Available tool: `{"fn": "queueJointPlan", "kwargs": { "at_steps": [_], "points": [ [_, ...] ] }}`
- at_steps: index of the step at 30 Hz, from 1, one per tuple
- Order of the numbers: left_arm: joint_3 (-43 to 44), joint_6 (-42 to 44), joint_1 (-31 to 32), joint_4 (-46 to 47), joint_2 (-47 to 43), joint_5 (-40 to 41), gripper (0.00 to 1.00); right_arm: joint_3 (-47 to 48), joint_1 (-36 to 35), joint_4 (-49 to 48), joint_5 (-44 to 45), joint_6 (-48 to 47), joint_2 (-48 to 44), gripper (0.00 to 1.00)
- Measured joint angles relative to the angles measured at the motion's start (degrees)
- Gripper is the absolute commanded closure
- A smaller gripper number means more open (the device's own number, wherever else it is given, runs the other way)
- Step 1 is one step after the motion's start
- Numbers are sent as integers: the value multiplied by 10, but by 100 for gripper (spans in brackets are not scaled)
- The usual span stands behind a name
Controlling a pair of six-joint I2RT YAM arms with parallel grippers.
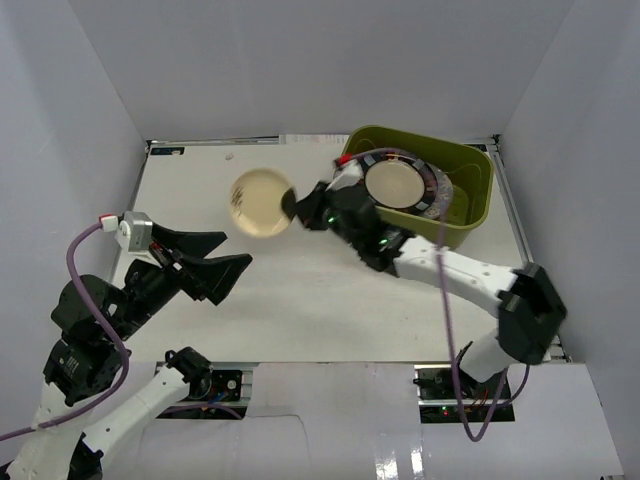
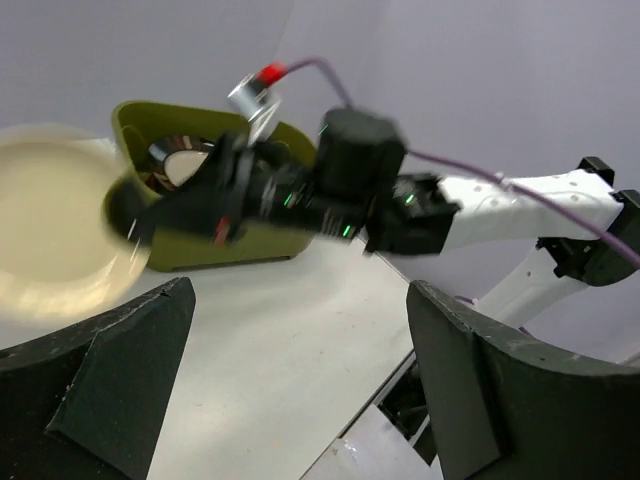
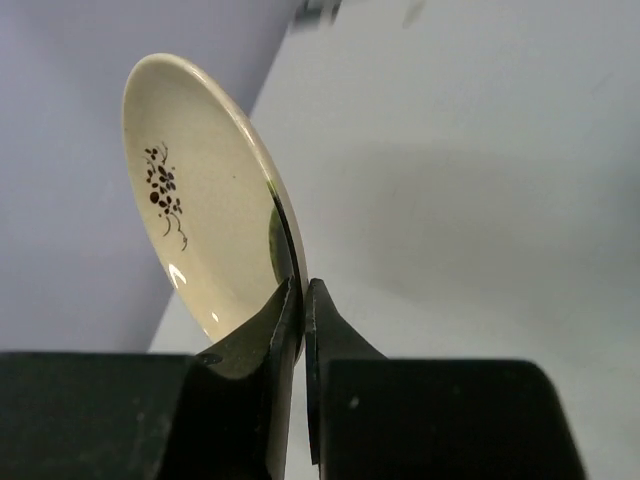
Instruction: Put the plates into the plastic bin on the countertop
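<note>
While aloft near the bin [image 1: 478, 190], cream plate [image 1: 258, 201] in right gripper [image 1: 292, 208].

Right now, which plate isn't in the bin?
The small cream plate, pinched at its rim by the right gripper, left of the plastic bin. The rest visible lie stacked inside the bin, a black-rimmed beige plate on top.

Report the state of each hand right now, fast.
Left hand: open, holding nothing.
Right hand: closed on the rim of the small cream plate.
</note>
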State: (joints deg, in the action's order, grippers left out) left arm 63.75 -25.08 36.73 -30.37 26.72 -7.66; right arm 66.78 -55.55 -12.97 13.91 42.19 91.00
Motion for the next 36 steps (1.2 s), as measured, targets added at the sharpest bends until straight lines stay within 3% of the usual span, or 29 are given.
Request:
{"fn": "queueJointPlan", "kwargs": {
  "at_steps": [3,6,11,16,19,20,22,23,25,26,31,36],
  "points": [
    [-14,0,0,27,-1,-38,2,-23,118,12,38,-45,-138,92],
    [-29,0,0,42,6,-80,2,-26,236,42,62,-81,-207,92],
    [-59,2,0,59,35,-105,2,-43,384,87,25,-107,-198,92],
    [-87,2,0,62,68,-108,2,-67,473,137,-52,-103,-128,92],
    [-98,1,0,64,84,-108,2,-68,492,158,-80,-97,-97,75],
    [-101,0,0,64,89,-108,2,-68,494,161,-90,-94,-92,57],
    [-103,0,0,65,95,-108,2,-67,498,160,-104,-90,-91,36],
    [-105,0,0,66,97,-108,2,-67,499,159,-110,-89,-92,15],
    [-105,0,0,67,100,-108,2,-67,501,159,-116,-86,-92,2],
    [-105,1,0,68,102,-106,2,-66,501,161,-120,-89,-92,10],
    [-101,9,0,63,104,-80,2,-46,506,196,-124,-99,-108,10],
    [-70,12,0,56,105,-49,2,-42,507,212,-151,-111,-217,10]
  ]
}}
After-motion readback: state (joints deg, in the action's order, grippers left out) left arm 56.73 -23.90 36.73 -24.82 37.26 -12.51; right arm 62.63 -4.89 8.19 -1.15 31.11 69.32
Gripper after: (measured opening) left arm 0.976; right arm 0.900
